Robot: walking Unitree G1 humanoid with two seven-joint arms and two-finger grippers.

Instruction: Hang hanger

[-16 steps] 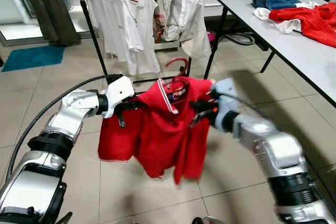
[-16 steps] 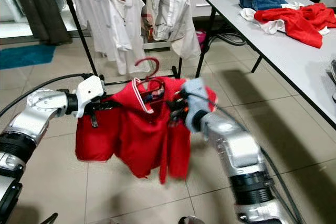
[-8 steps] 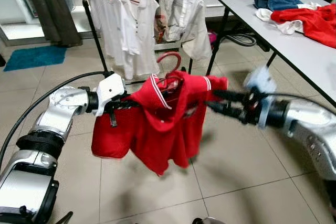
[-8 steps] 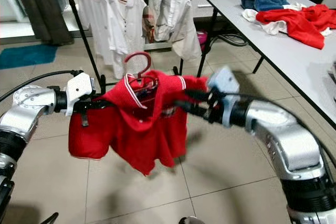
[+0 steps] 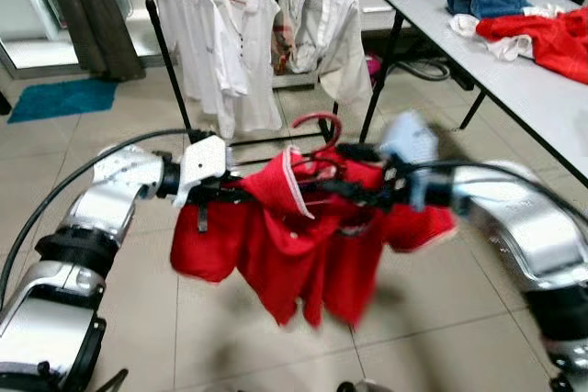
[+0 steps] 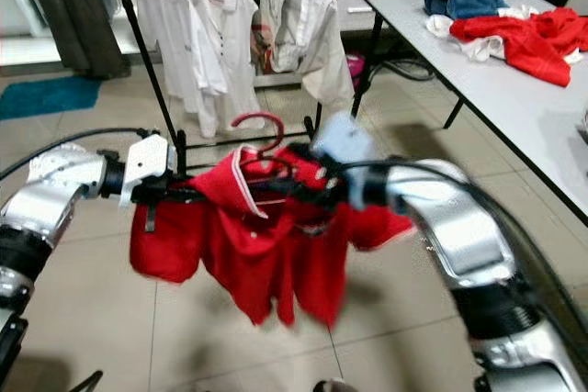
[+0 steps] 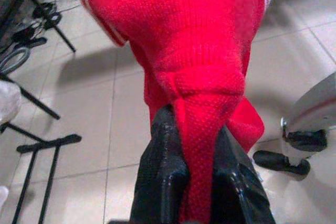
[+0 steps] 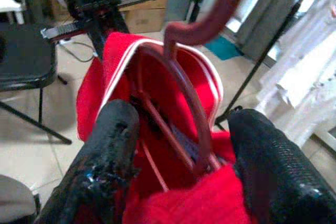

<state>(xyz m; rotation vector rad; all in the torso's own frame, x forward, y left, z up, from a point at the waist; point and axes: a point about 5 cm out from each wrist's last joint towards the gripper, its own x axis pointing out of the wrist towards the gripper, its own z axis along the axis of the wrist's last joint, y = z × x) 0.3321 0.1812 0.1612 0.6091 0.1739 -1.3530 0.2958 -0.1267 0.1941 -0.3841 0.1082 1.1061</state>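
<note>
A red polo shirt (image 5: pixel 312 254) with white trim hangs on a dark red hanger (image 5: pixel 317 122) in mid-air between my arms, in front of the clothes rack (image 5: pixel 165 52). My left gripper (image 5: pixel 230 196) is shut on a bunched fold of the shirt's shoulder (image 7: pixel 202 93). My right gripper (image 5: pixel 322 186), blurred, reaches in at the collar from the right. In the right wrist view its fingers (image 8: pixel 107 161) stand open on either side of the hanger's neck (image 8: pixel 184 145), with the hook (image 8: pixel 210 22) curving above them.
White shirts (image 5: pixel 225 34) and a pale jacket (image 5: pixel 322 20) hang on the rack behind. A white table (image 5: pixel 514 80) with red and blue clothes stands at the right. A blue mat (image 5: pixel 60 98) and a dark curtain (image 5: pixel 83 6) are at the far left. Tiled floor lies below.
My right arm has swung back in from the right, and its open fingers now straddle the hanger at the collar. The left gripper keeps its hold; the shirt has swayed a little.
</note>
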